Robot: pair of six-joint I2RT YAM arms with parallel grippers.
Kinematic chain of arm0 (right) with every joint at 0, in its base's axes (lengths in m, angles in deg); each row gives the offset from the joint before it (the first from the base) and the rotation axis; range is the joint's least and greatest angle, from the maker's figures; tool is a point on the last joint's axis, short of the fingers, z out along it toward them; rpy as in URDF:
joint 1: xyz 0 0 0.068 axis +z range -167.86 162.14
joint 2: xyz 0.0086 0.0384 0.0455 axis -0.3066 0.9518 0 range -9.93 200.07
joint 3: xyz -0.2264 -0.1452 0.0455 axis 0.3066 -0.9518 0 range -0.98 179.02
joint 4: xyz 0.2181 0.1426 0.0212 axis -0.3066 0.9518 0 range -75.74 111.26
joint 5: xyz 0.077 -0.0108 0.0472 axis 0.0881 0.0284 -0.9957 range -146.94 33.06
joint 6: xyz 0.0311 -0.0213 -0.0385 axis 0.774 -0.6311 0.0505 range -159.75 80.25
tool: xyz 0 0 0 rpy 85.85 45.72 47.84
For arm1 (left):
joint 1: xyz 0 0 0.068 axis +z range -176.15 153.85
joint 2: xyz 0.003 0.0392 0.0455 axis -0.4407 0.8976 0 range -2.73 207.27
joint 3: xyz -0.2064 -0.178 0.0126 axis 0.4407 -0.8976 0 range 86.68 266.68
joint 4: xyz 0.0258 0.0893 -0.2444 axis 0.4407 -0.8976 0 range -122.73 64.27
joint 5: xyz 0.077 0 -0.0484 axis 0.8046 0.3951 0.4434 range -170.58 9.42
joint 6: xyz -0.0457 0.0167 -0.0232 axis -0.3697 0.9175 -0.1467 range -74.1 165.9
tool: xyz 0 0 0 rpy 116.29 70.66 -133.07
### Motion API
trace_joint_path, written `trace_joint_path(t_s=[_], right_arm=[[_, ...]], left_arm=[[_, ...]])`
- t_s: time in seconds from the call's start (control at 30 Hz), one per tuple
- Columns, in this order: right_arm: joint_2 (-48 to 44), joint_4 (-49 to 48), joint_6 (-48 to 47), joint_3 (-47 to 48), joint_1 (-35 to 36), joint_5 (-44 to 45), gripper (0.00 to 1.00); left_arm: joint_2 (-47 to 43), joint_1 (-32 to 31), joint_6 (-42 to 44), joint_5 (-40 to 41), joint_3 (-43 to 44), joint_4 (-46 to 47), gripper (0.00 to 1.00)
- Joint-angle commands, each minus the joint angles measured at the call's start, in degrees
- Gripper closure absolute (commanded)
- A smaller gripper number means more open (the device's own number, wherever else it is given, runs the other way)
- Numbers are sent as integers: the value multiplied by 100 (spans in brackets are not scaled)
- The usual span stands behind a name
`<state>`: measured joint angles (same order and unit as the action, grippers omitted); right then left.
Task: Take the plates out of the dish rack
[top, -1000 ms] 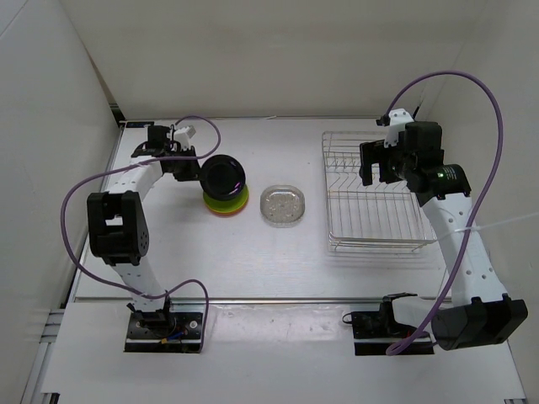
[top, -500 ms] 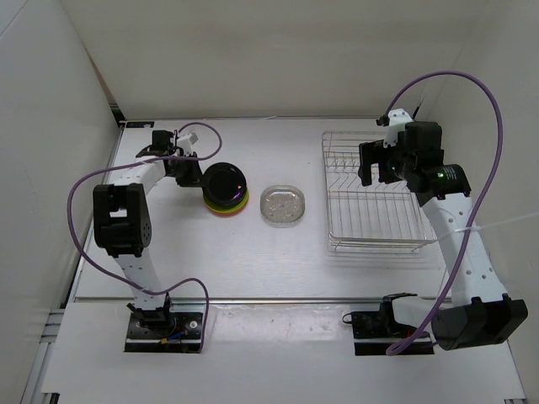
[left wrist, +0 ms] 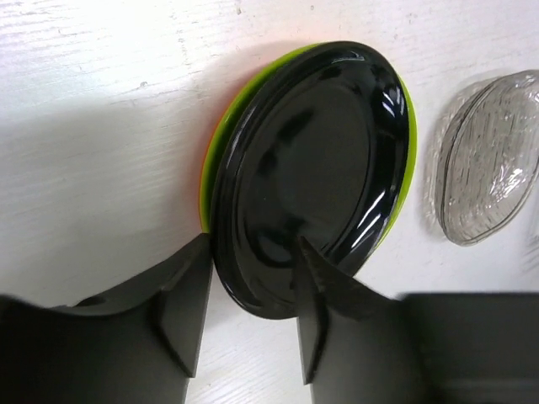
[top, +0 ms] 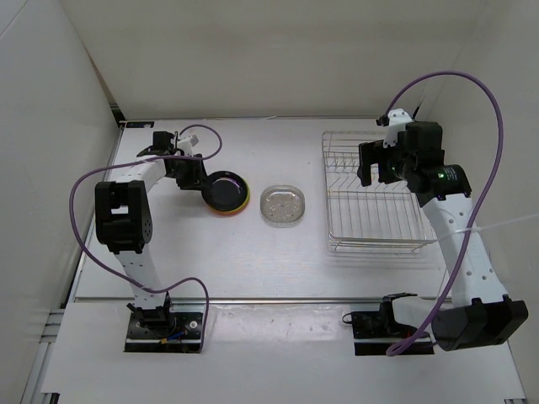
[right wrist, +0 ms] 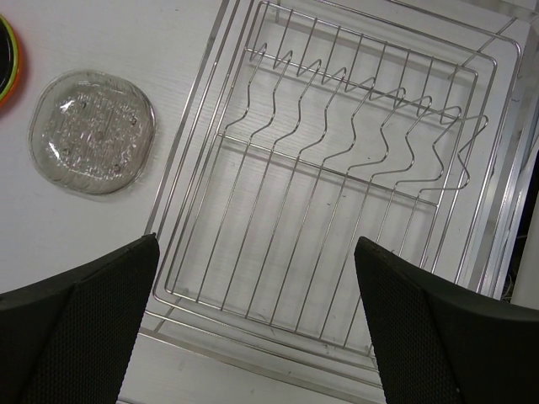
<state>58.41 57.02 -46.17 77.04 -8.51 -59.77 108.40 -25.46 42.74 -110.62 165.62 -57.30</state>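
Left gripper [left wrist: 253, 248]: jaws opening around the rim of the glossy black round plastic plate [left wrist: 316, 160], well left of the silver wire dish rack [top: 375, 246].
Stack: black plate sat on the lime green plastic plate [left wrist: 410, 126] and orange plastic plate [left wrist: 205, 181].
Clear round plastic plate [top: 283, 205]: lay flat, just left of the rack.
Right gripper [right wrist: 257, 242]: jaws spread wide — poised above the rack.

Black plate [top: 226, 190] atop coloured stack [left wrist: 205, 185] (clear plate [top: 283, 205] beside)

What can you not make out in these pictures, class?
Orange plate: left wrist view, only a sliver shows under the green plate and black plate.
Clear plate: same view, cut off by the right edge.
Black plate's near rim: behind the left pincer.
Dish rack: right wrist view, near corners covered by the right pincer.
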Motion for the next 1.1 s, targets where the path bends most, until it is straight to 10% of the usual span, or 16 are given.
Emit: trace_joint_path(t_s=[0.0, 0.33, 1.07], right_arm=[[-154, -110, -35, 135, -3, -95, 0], [-259, -110, -35, 82, -3, 71, 0], [514, -769, -35, -199, -2199, 21, 0]], left_arm=[[-390, 19, 87, -195, 43, 11, 43], [-856, 19, 227, 330, -133, -120, 0], [-3887, 994, 615, 2459, -344, -1395, 0]])
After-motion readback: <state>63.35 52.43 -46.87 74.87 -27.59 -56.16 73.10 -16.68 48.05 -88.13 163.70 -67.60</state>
